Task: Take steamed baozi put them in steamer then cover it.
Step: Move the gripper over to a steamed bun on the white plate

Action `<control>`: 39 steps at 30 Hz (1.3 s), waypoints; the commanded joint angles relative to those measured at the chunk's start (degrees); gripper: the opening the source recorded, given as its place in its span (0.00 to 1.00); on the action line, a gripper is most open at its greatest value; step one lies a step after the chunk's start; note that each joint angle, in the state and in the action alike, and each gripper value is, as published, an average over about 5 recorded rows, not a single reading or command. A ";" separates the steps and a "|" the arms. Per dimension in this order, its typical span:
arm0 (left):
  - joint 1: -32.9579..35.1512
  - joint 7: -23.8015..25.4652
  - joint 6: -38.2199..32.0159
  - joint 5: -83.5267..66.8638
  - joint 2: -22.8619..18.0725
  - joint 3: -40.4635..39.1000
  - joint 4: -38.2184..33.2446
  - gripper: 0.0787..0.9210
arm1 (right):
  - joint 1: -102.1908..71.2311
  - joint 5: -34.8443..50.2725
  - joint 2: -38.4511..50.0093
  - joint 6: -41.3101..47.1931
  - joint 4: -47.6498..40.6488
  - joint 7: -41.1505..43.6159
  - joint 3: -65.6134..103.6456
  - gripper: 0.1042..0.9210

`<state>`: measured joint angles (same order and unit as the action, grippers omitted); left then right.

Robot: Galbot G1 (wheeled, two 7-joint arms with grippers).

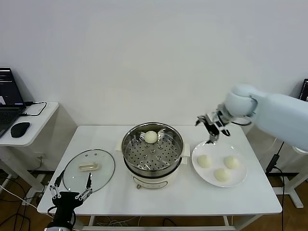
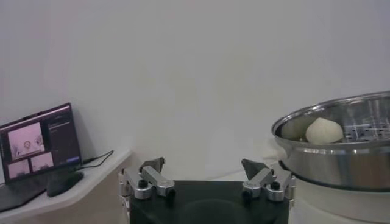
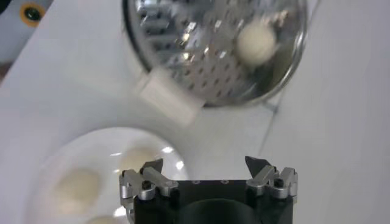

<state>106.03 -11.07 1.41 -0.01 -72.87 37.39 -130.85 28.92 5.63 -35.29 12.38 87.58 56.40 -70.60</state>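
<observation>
Glass describes the cover (image 1: 89, 168): I see a round clear lid with a metal rim and a cream oblong handle at its centre, lying flat on the white table (image 1: 159, 202) at the left, well apart from the steamer.

My left gripper (image 1: 70, 194) sits at the near left edge of the table, just in front of the cover. Its jaws are spread wide and hold nothing; the left wrist view shows both fingertips (image 2: 153, 164) apart with bare space between them.

At the table centre stands the steamer (image 1: 152, 149), a shiny steel pot with a perforated tray on a white base with side handles. One baozi in the steamer (image 1: 151, 137) rests on the tray at its far side. It is small, round, smooth and cream-white.

Right of the steamer, just beside it, is a flat white plate (image 1: 242, 176). Three baozi lie on it: the left plate baozi (image 1: 204, 160), the near plate baozi (image 1: 222, 174) and the right plate baozi (image 1: 231, 162). They match the first in shape and colour and lie close together without touching.

My right gripper (image 1: 212, 129) hangs in the air above the far left rim of the plate, between steamer and plate. Its jaws are wide open and empty, as the right wrist view confirms.
</observation>
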 commanded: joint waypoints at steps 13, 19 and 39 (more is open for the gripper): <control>1.67 -0.04 -0.22 0.29 -0.73 0.82 -1.60 0.88 | -20.33 -5.00 -1.74 3.35 -8.68 -1.92 12.61 0.88; 1.36 -0.03 -0.20 0.25 -0.87 1.01 -1.42 0.88 | -23.13 -7.68 -7.68 2.90 -15.20 -2.34 14.76 0.88; -1.10 0.15 -0.04 -0.82 0.15 1.78 1.37 0.88 | -27.17 -12.12 -17.73 1.10 -29.48 -1.89 17.15 0.88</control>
<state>105.02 -10.93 1.34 -0.84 -72.72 39.16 -129.65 3.09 -5.60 -50.61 13.58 62.06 54.59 -54.12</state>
